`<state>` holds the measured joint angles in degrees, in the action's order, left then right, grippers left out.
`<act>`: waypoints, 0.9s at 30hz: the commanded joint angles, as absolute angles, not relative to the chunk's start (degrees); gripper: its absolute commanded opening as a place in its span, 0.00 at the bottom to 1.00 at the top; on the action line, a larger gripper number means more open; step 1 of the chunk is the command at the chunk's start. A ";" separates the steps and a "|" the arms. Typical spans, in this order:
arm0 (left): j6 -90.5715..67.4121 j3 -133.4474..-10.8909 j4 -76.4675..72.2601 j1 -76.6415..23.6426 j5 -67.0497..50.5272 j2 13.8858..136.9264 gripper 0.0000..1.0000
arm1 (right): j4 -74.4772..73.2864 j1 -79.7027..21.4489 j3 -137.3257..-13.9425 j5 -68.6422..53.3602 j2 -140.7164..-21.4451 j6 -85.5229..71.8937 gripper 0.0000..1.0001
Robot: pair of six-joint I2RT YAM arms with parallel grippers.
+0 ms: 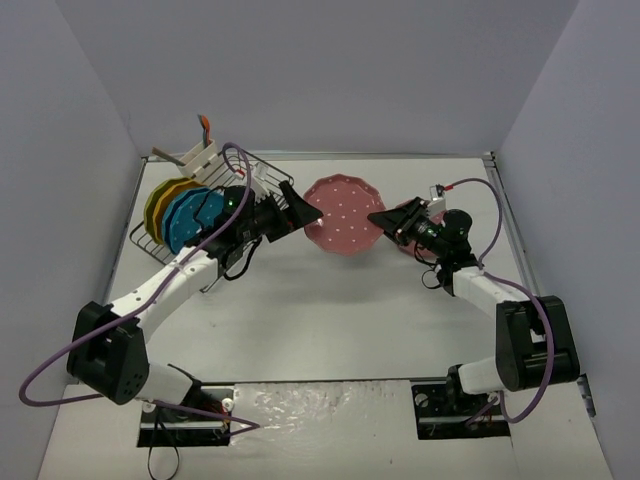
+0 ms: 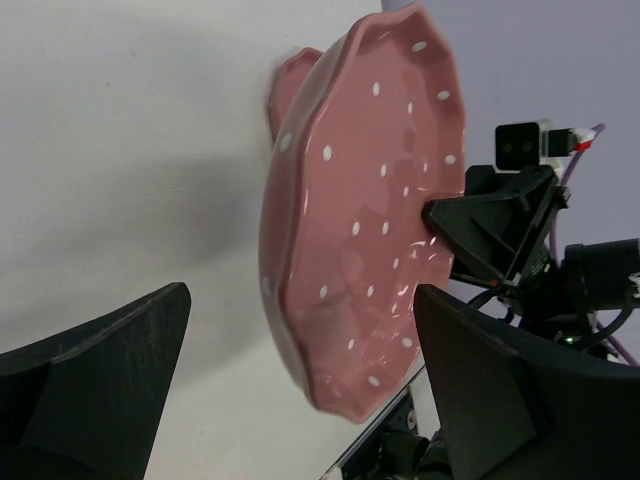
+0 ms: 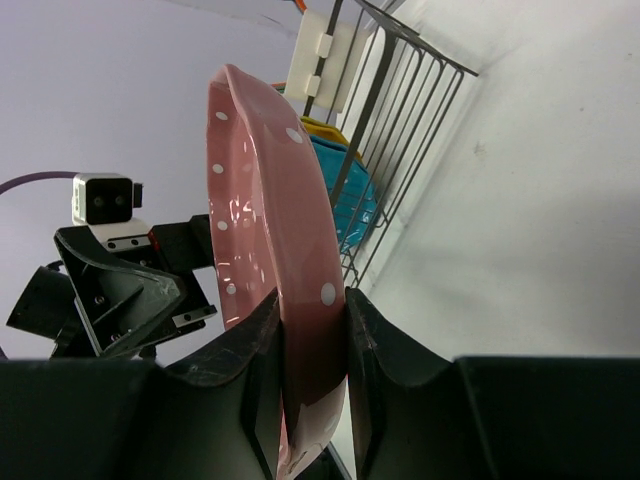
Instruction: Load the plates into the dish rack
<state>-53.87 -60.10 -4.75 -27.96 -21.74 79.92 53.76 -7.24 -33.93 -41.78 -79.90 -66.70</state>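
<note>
Your right gripper point(image 3: 312, 330) is clamped on the rim of the pink plate point(image 1: 340, 213), holding it upright in the air to the right of the dish rack point(image 1: 262, 172); your left gripper point(image 1: 303, 210) sits between the rack and that plate, its fingers spread wide around the plate's left rim without touching it; inside the rack a teal plate point(image 1: 185, 222) and a yellow-green plate point(image 1: 157, 205) stand on edge; the white caddy point(image 1: 195, 155) hangs at the rack's far corner.
</note>
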 commanded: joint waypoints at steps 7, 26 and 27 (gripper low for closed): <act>-63.09 -59.86 -20.52 -28.86 -25.71 80.45 0.79 | 72.46 -9.35 -37.60 -44.54 -79.19 -72.65 0.00; -58.88 -59.24 -17.48 -28.83 -25.48 77.08 0.14 | 72.95 -9.67 -35.51 -45.18 -80.15 -71.28 0.01; -58.26 -59.42 -16.87 -28.83 -25.22 76.90 0.10 | 72.95 -9.67 -35.42 -45.27 -80.07 -71.19 0.03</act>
<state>-63.47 -56.36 -16.56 -28.49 -25.95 80.78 60.67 -9.10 -33.73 -43.62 -81.54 -70.26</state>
